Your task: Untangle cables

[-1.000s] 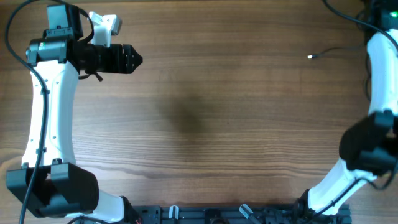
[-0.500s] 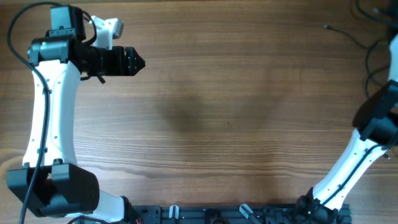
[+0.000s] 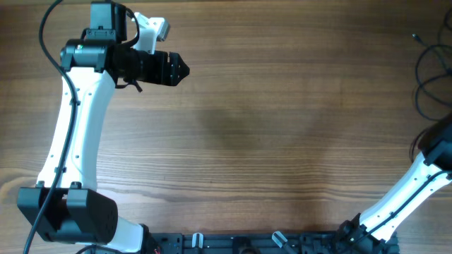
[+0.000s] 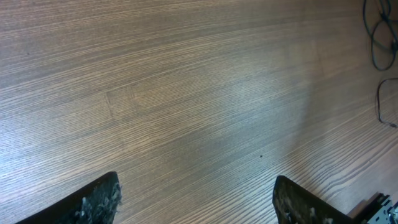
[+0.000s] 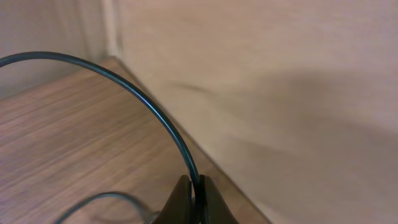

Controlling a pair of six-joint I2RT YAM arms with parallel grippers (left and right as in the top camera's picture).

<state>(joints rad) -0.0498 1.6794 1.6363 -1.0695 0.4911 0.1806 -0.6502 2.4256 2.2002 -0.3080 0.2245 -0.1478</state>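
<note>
The cables [image 3: 426, 76] lie as thin black loops at the table's far right edge, with a small plug end [image 3: 414, 35] near the top. The left wrist view shows the cables [image 4: 377, 37] at its upper right. My left gripper [image 3: 181, 70] hovers over bare wood at the upper left, far from them. It stands open [image 4: 198, 202], with nothing between its fingers [image 4: 99, 200]. My right gripper [image 5: 198, 194] is shut on one cable [image 5: 134, 89], which arcs up and to the left from the jaws. In the overhead view this gripper is past the right edge.
The right arm [image 3: 424, 169] rises along the table's right side. A pale wall [image 5: 280, 93] meets the table edge close to my right gripper. A blurred cable loop [image 5: 93, 200] lies on the wood beside it. A dark rail [image 3: 268, 243] runs along the front edge.
My left arm has swung right along the back of the table. The right arm has pulled out past the right edge, dragging the cables and plug end rightward.
</note>
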